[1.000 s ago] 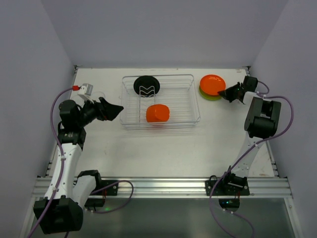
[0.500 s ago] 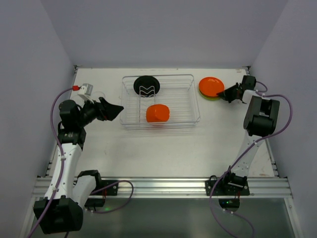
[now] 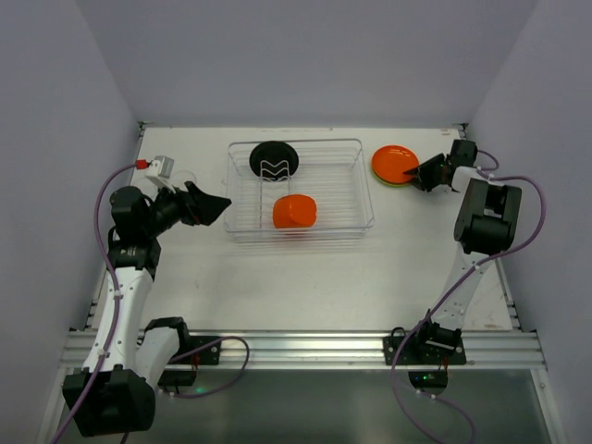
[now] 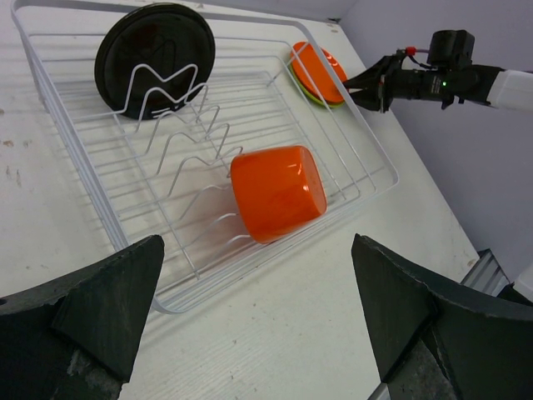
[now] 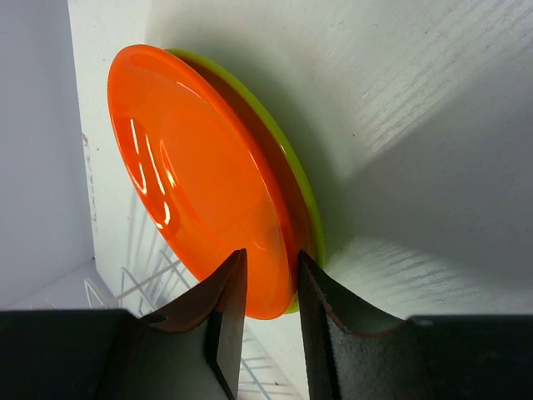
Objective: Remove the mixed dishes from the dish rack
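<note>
The dish rack (image 3: 344, 199) stands mid-table, also in the left wrist view (image 4: 366, 158). In it a black plate (image 3: 273, 158) (image 4: 154, 42) stands upright at the far left and an orange cup (image 3: 295, 212) (image 4: 277, 191) lies on its side. To the rack's right an orange plate (image 3: 394, 161) (image 5: 191, 175) rests on a lime green plate (image 3: 400, 181) (image 5: 306, 196). My right gripper (image 3: 426, 173) (image 5: 268, 308) is letting go of the orange plate's near rim. My left gripper (image 3: 218, 205) (image 4: 258, 275) is open and empty, left of the rack. I cannot make out any glass cups.
A small grey and red camera is mounted on the left arm. The back wall runs close behind the rack and the plates. The right arm (image 3: 486, 217) stands along the table's right edge.
My right gripper has carried the orange plate slightly left and down onto the lime green plate. The left arm has not moved.
</note>
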